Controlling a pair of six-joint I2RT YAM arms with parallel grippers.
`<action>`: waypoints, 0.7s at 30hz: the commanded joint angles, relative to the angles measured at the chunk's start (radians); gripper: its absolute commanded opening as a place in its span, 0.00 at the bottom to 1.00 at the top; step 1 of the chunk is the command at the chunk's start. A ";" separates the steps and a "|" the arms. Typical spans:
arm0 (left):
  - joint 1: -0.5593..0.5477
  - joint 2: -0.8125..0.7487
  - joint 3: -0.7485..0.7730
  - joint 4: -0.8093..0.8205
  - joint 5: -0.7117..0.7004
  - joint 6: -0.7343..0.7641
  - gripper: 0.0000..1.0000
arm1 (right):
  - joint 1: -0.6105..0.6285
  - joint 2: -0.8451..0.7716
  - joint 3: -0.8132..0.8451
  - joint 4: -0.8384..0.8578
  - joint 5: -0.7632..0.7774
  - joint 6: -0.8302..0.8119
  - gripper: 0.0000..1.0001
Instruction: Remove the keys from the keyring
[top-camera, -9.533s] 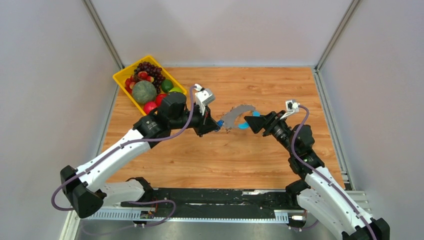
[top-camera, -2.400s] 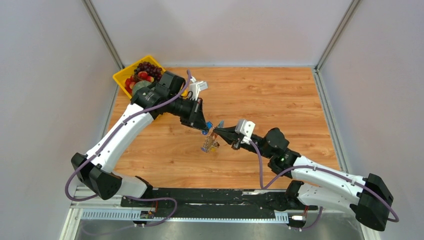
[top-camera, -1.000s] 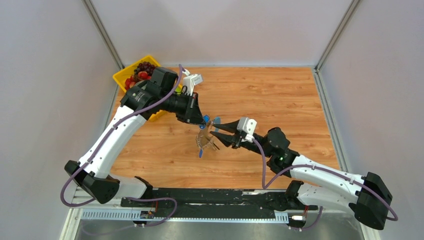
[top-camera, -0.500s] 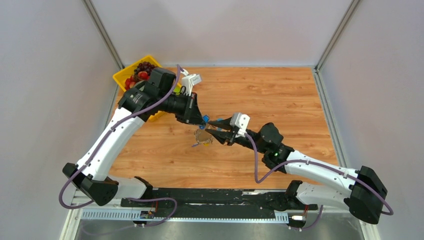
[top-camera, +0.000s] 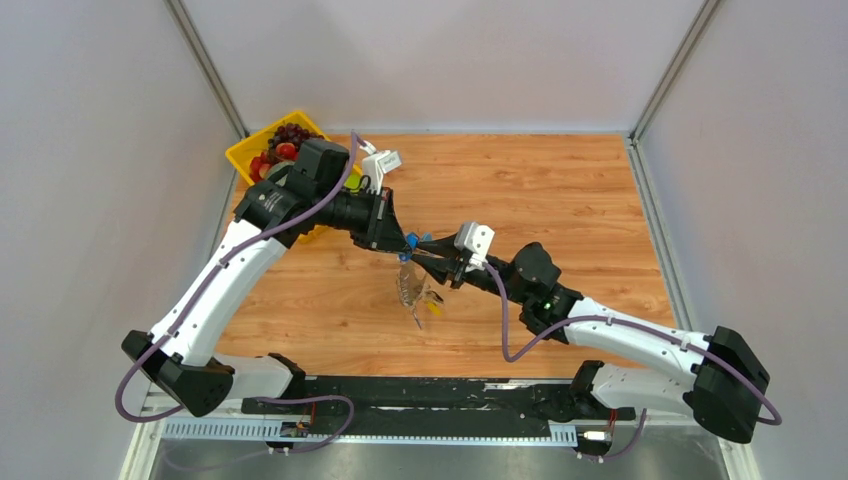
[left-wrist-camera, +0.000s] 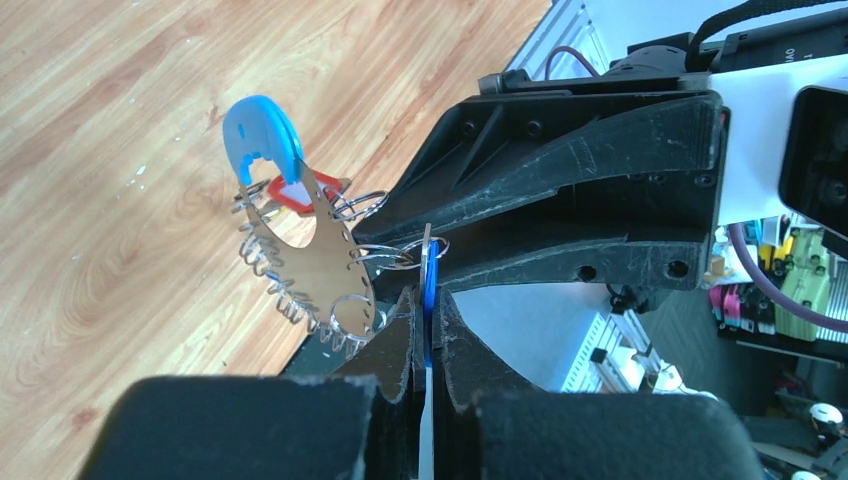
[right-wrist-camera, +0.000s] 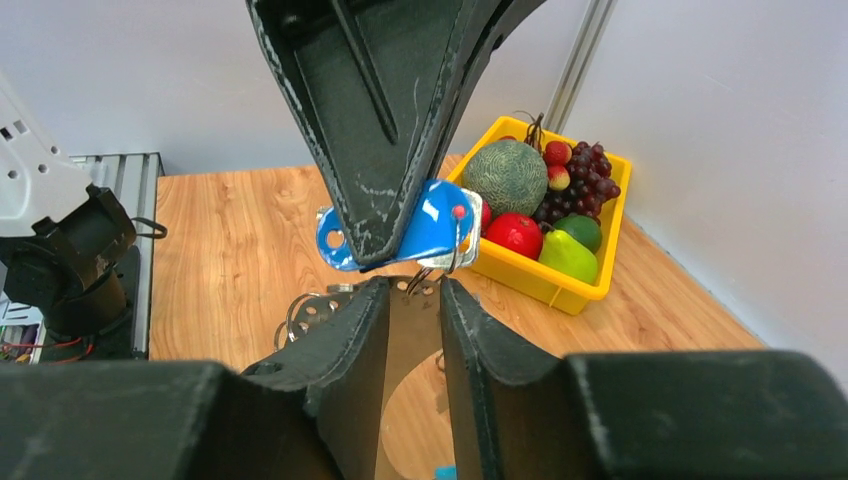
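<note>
While the left pincer is clamping a blue-tagged key, the right pincer, jaws parted, is straddling the keyring beneath it. Separating the two is apparently beginning; closing and pulling away should follow.

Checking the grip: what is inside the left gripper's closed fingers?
The left gripper pinches a key's blue head, seen edge-on. The fingers cover how deep it goes. The grey part hangs outside.
</note>
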 joint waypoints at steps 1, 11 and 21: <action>-0.002 -0.040 -0.003 0.054 0.035 -0.015 0.00 | 0.002 0.001 0.055 0.049 -0.011 0.008 0.30; -0.001 -0.044 0.003 0.046 0.035 -0.002 0.00 | 0.002 -0.012 0.059 -0.001 -0.020 -0.011 0.00; 0.030 -0.013 0.038 -0.006 0.039 0.033 0.00 | 0.002 -0.083 0.027 -0.028 -0.089 -0.037 0.00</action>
